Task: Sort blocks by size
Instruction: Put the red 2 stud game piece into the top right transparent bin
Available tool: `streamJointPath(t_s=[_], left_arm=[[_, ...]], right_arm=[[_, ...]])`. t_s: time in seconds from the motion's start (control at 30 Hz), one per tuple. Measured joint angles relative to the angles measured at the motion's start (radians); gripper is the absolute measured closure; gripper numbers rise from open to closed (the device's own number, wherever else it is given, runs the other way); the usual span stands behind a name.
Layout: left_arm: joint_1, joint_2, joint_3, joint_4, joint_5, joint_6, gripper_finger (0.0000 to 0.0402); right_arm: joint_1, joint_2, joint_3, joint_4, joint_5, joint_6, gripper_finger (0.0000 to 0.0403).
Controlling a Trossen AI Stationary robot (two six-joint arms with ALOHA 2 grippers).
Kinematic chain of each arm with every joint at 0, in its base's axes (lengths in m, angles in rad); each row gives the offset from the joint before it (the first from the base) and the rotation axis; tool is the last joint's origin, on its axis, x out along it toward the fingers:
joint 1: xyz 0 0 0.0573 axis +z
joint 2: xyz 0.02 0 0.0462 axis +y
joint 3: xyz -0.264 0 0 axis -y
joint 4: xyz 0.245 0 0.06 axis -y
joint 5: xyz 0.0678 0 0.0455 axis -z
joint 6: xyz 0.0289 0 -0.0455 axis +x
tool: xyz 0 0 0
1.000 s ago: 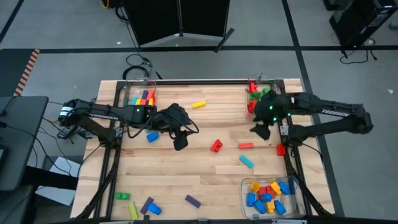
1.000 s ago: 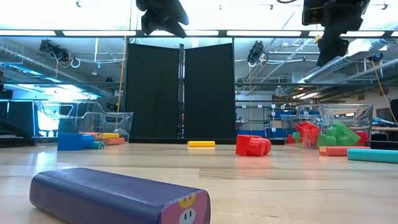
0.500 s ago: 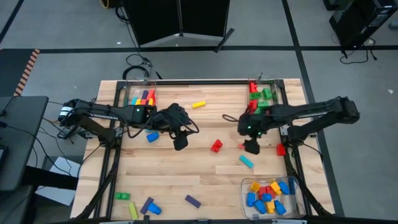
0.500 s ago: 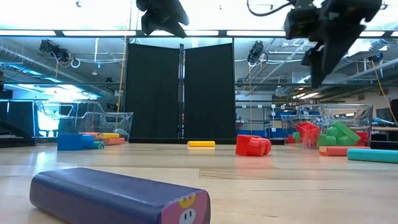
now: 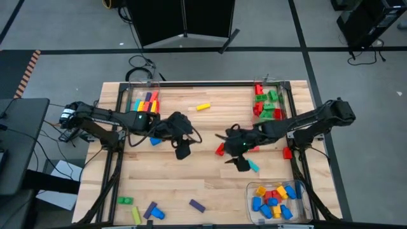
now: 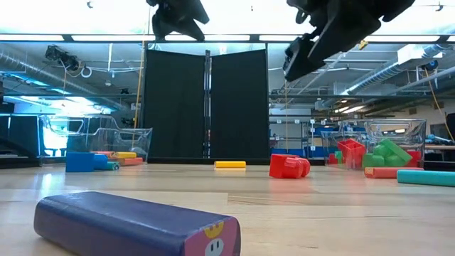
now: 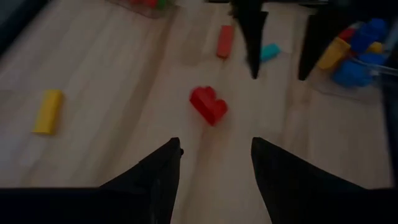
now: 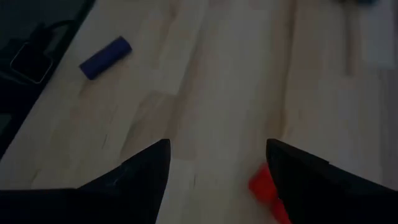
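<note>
Hovering above the middle of the desk [image 5: 191,184], the right gripper [image 5: 240,164] hangs with its jaws apart and nothing between them. A red block [image 5: 220,149] lies on the wood just beside it, toward the desk's centre; in the right wrist view that block [image 8: 268,186] shows by the inner edge of one finger, not between the two. A teal block [image 5: 253,166] lies just on the gripper's other side.

Farther left, the left gripper [image 5: 182,151] also hangs above the desk, jaws apart and empty. Its wrist view looks between the fingers at the same red block [image 7: 208,104], which lies well ahead of the tips, apart from them. An orange block [image 7: 225,41] lies farther on, and a yellow block [image 7: 48,111] off to one side.
</note>
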Motion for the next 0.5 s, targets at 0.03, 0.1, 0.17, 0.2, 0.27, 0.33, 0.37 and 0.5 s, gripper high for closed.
streamJointPath(t_s=[0.03, 0.1, 0.17, 0.2, 0.27, 0.33, 0.37, 0.5], left_arm=[[-0.014, 0.000, 0.000, 0.000, 0.000, -0.011, 0.0198], [-0.043, 0.000, 0.000, -0.001, -0.001, -0.051, 0.0198], [-0.077, 0.000, 0.000, -0.003, -0.012, -0.093, 0.0198], [-0.095, 0.000, 0.000, -0.004, -0.024, -0.113, 0.0198], [-0.133, 0.000, 0.000, -0.003, -0.047, -0.134, 0.0198], [-0.167, 0.000, 0.000, -0.003, -0.073, -0.148, 0.0198], [-0.184, 0.000, 0.000, -0.001, -0.084, -0.159, 0.0198], [-0.229, 0.000, 0.000, 0.017, -0.112, -0.208, 0.0198]], right_arm=[[0.008, 0.011, 0.000, 0.021, 0.000, -0.021, 0.0128], [0.024, 0.031, 0.000, 0.057, 0.000, -0.052, 0.0130], [0.040, 0.051, 0.000, 0.088, 0.000, -0.060, 0.0133], [0.050, 0.059, 0.000, 0.100, 0.000, -0.062, 0.0134], [0.067, 0.075, 0.012, 0.086, 0.001, -0.072, 0.0138], [0.080, 0.089, 0.035, 0.040, 0.013, -0.091, 0.0142], [0.084, 0.093, 0.048, 0.012, 0.026, -0.096, 0.0144], [0.081, 0.091, 0.065, -0.048, 0.114, -0.095, 0.0151]])
